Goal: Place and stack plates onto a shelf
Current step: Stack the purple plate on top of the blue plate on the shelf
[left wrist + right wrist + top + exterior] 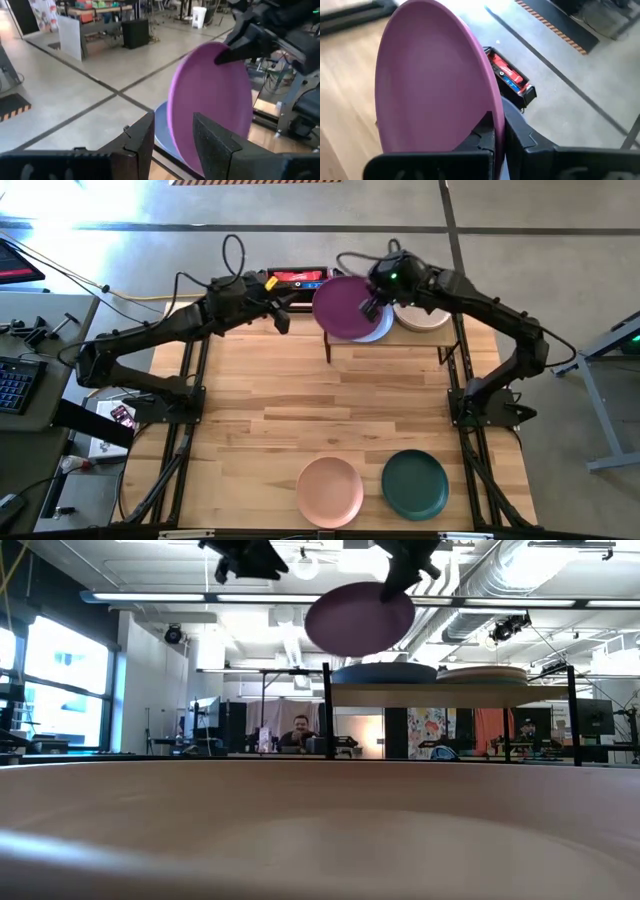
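Observation:
My right gripper (372, 305) is shut on a purple plate (343, 307), which is tilted above the left end of the shelf (450, 692). A blue plate (380, 332) lies flat on the shelf under it, with a beige plate (422, 317) beside it on the right. My left gripper (284, 316) stands open just left of the purple plate (215, 105), apart from it. A peach plate (330, 491) and a dark teal plate (415, 484) rest flat on the table near its front edge. My right gripper pinches the purple plate's rim (494, 107) on the plate's right side, one finger on each face. The fingers (517, 142) come from the table's right, slanting down. The plate (360, 618) hangs tilted below them, clear of the blue plate (385, 671).
A red-and-black box (295, 278) sits at the table's far edge, left of the shelf. The shelf's black legs (328, 345) stand on the tabletop. Bare wood (340, 405) lies between the shelf and the two near plates. A person (298, 730) sits in the room beyond.

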You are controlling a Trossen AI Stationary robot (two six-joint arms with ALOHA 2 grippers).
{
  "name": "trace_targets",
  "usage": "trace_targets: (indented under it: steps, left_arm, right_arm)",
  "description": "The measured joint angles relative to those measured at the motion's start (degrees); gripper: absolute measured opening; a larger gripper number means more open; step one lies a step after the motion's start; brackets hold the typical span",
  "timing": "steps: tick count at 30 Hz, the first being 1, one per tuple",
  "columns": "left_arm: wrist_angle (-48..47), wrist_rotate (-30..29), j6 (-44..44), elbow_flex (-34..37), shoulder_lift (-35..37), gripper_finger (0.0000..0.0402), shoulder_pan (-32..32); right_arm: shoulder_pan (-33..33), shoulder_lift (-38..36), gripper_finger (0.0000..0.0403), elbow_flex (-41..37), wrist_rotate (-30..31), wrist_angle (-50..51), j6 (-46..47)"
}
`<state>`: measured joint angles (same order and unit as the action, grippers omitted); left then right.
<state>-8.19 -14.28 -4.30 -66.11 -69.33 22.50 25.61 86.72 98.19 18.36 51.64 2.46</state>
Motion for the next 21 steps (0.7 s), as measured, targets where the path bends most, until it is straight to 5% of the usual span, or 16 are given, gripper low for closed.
trace_targets:
  steps: [8, 21]
  left_arm:
    - [-0.3, 0.0, 0.1, 0.0, 3.3, 0.0122, 0.0]
    - [-6.9, 0.0, 4.9, 0.0, 3.8, 0.0122, 0.0]
  right_arm:
    - [10.7, -2.2, 0.0, 0.0, -8.5, 0.0, 8.0]
    - [24.5, 0.1, 0.0, 0.0, -30.9, 3.0, 19.9]
